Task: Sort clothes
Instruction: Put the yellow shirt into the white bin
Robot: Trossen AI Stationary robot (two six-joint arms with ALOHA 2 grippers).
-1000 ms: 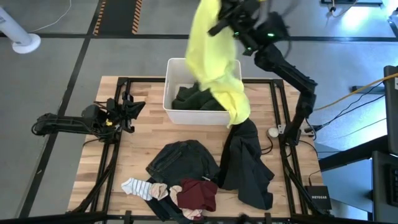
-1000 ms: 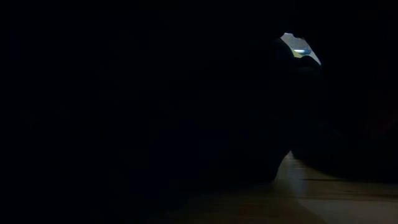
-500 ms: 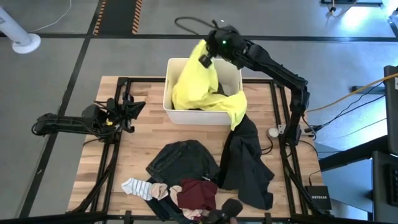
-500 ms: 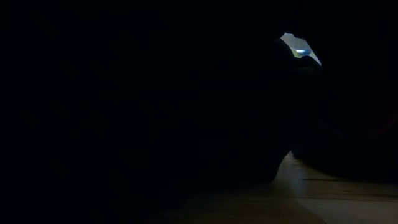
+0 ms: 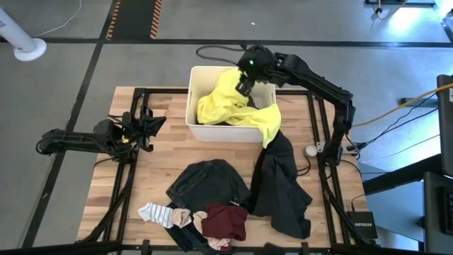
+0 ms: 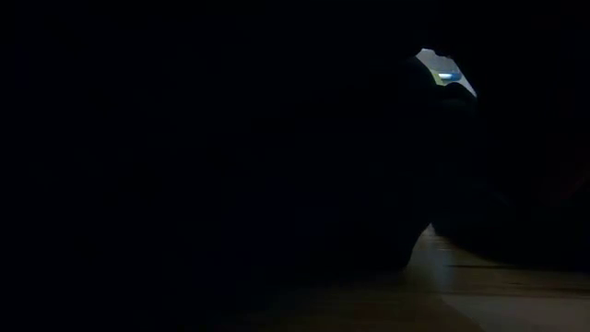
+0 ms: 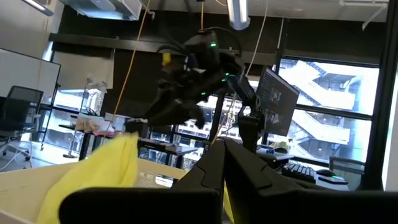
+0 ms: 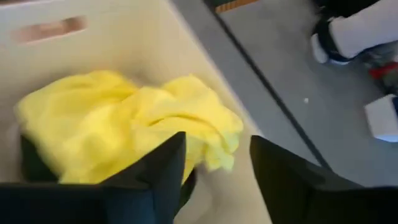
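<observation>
The bright yellow garment [image 5: 223, 103] lies heaped in the white bin [image 5: 190, 106], on dark clothes, and one end [image 5: 270, 125] hangs over the bin's near right rim. My right gripper [image 5: 244, 85] hovers over the bin's far right part. It is open, and its fingers [image 8: 217, 146] stand just above the yellow cloth [image 8: 124, 124]. On the table lie a dark denim garment [image 5: 209, 183], a black garment [image 5: 283, 184], a maroon one [image 5: 225, 221] and a striped sock [image 5: 157, 212]. My left gripper [image 5: 157, 122] waits shut at the table's left.
The black garment's upper end reaches the bin's near right corner, below the hanging yellow end. A small pink piece [image 5: 185, 217] lies between the sock and the maroon garment. Bare wood shows between my left gripper and the bin. The low view is almost wholly dark.
My right gripper has come down from high above the bin, tipping from level to pointing down, and has opened and let go of the yellow garment. The garment, which hung long below it, has dropped into the bin, one end staying over the near right rim.
</observation>
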